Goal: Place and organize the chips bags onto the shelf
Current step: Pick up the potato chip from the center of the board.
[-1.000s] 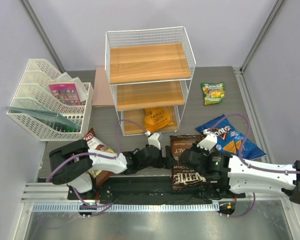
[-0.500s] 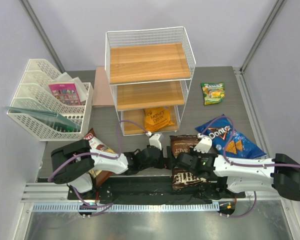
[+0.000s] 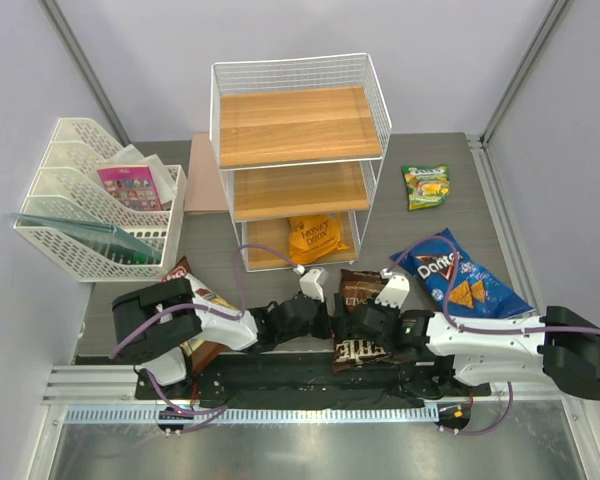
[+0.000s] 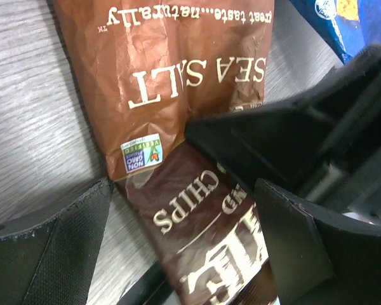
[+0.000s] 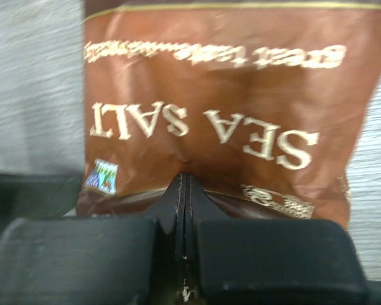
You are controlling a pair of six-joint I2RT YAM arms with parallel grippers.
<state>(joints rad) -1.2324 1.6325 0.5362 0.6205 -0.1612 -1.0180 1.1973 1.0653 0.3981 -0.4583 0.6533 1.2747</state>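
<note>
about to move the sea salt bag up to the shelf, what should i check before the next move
1. Right tool shut on the Sea Salt bag: not ok, the fingers are closed but empty, with their tips pressing on the bag from above.
2. Left tool out of the way: not ok, it is open, with its fingers on either side of the bag's lower part.
3. Bag off the table: not ok, it lies on the table.
4. Free room on the shelf: ok, the top and middle boards are bare.
5. Bottom tier: not ok, the Honey Dijon bag lies there.
</note>
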